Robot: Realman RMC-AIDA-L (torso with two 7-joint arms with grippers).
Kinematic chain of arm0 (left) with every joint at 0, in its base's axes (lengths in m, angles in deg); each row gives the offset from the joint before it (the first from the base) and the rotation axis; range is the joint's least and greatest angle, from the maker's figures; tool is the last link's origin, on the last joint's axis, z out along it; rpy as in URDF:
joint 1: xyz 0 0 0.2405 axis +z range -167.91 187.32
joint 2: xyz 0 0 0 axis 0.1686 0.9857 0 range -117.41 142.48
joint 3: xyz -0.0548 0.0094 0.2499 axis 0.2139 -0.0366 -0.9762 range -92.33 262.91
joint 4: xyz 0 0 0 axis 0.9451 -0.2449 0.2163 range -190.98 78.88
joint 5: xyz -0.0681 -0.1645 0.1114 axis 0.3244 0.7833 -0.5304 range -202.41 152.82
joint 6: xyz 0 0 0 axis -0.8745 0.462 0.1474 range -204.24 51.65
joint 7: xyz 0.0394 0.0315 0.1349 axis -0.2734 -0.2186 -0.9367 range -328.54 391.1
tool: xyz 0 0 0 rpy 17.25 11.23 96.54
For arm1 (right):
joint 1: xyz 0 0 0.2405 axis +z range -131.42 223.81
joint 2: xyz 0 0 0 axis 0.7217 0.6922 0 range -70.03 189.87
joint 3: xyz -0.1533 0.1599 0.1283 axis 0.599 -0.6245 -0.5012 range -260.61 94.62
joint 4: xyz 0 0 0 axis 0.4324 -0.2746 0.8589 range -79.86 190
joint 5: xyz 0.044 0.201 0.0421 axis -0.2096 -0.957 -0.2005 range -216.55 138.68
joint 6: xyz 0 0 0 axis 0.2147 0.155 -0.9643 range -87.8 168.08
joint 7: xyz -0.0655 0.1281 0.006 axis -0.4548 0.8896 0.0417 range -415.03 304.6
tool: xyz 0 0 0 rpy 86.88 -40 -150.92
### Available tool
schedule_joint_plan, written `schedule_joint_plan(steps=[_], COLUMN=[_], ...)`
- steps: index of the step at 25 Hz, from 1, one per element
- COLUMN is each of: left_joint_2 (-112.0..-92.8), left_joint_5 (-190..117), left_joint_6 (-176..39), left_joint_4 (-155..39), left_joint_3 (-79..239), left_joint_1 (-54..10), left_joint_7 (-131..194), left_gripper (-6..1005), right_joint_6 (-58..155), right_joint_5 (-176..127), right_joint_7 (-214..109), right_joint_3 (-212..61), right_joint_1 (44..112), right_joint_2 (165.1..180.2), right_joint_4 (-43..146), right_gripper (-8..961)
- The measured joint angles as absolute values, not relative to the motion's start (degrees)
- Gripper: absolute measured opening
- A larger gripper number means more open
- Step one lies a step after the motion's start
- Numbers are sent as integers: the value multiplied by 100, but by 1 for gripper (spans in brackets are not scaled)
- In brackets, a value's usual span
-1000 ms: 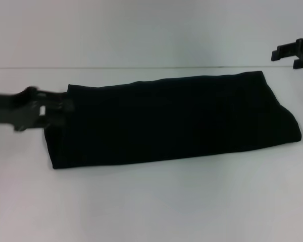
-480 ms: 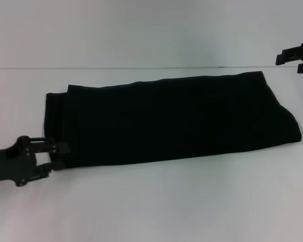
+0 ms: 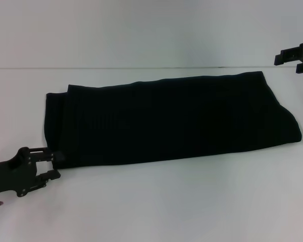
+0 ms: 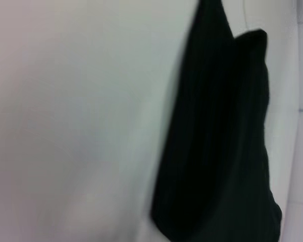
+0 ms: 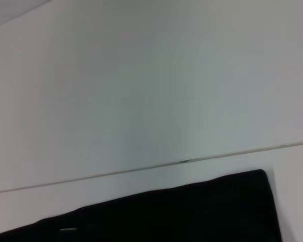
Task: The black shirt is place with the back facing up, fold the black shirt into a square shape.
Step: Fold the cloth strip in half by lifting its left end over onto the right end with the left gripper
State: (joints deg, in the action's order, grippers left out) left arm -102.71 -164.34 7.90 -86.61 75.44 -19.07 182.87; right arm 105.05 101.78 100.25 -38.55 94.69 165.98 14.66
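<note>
The black shirt [image 3: 171,121] lies flat on the white table [image 3: 156,206], folded into one long band running left to right; no print shows. My left gripper [image 3: 54,162] stands open at the band's near-left corner, its fingertips right at the cloth edge, holding nothing. My right gripper [image 3: 292,60] hangs open in the air beyond the shirt's far-right corner, well clear of it. The left wrist view shows the shirt [image 4: 217,141] lengthwise on the table. In the right wrist view the shirt's [image 5: 182,212] far edge and corner appear.
A seam in the white tabletop runs just behind the shirt. Bare white tabletop lies in front of the shirt and to its left.
My left gripper has left the shirt's far-left edge and moved toward the near side, ending at the near-left corner. The shirt's left end now lies flat and uncovered. The right gripper shifted slightly right.
</note>
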Motion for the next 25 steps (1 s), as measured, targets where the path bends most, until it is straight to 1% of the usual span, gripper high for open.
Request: schedule_joint_plan(steps=[10, 24, 25], left_joint_2=[-10296, -10286, -10286], left_joint_5=[-16418, -16411, -16413], left_joint_6=[263, 333, 330], left_joint_4=[-8399, -8391, -8391], left_joint_3=[7521, 7509, 7495], left_joint_1=[-2023, -2100, -2108], left_joint_7=[18334, 18063, 18072], left_gripper=[517, 549, 570], right_joint_6=[10452, 10446, 10446], right_joint_5=[10178, 10167, 10164], right_joint_7=[10025, 10027, 10027], right_joint_3=[-3861, -3861, -3861], right_joint_1=[9456, 9498, 9501], right_joint_2=[16600, 16618, 16618], right_joint_4=[1464, 1456, 1455], right_gripper=[757, 757, 757])
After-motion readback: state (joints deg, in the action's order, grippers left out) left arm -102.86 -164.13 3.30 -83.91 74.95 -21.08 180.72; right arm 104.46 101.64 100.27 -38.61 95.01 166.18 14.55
